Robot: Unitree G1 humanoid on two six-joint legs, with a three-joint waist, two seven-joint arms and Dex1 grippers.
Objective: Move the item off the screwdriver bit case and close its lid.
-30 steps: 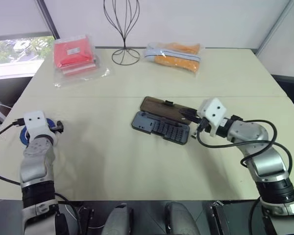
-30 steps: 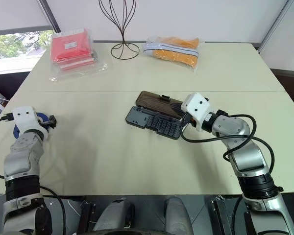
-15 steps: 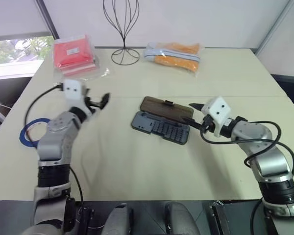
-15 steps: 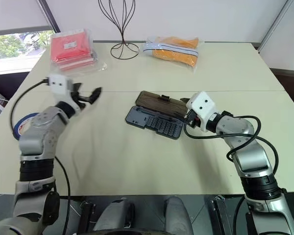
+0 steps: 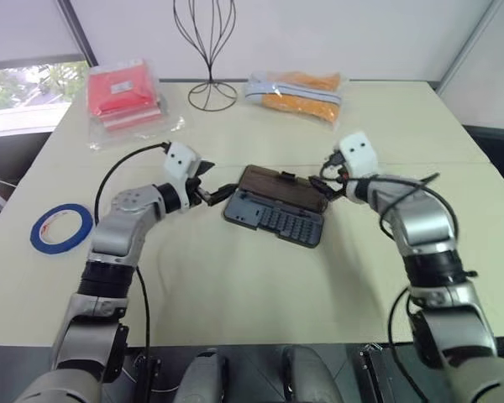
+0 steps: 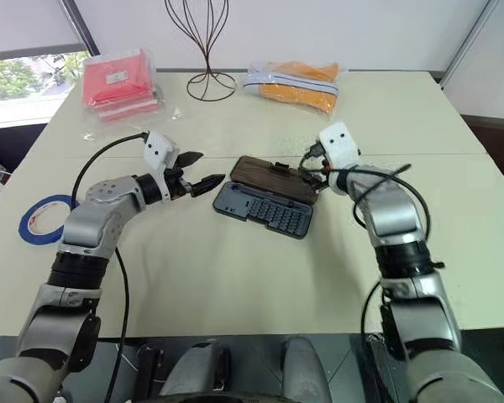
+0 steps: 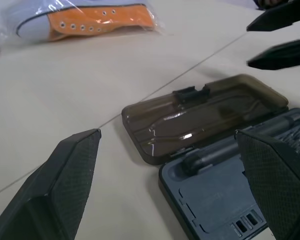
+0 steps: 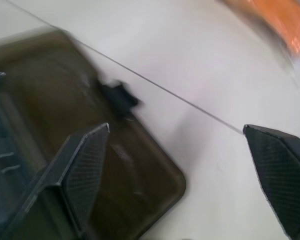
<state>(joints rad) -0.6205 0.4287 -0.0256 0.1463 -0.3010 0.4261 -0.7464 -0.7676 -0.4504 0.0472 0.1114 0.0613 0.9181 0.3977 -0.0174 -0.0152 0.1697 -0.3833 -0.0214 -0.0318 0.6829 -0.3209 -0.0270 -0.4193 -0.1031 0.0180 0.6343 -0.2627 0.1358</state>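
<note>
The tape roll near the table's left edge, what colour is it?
The tape roll is blue; the left eye view shows it best.

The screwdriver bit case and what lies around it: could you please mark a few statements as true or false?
1. The screwdriver bit case lies open, its lid flat on the table. True.
2. The blue tape roll sits on the case. False: it lies on the table near the robot's left edge, apart from the case.
3. The left claw is open beside the case. True.
4. The right claw grips the lid. False: it is open by the lid's far corner.
5. The orange packet touches the case. False: it lies well beyond.
</note>
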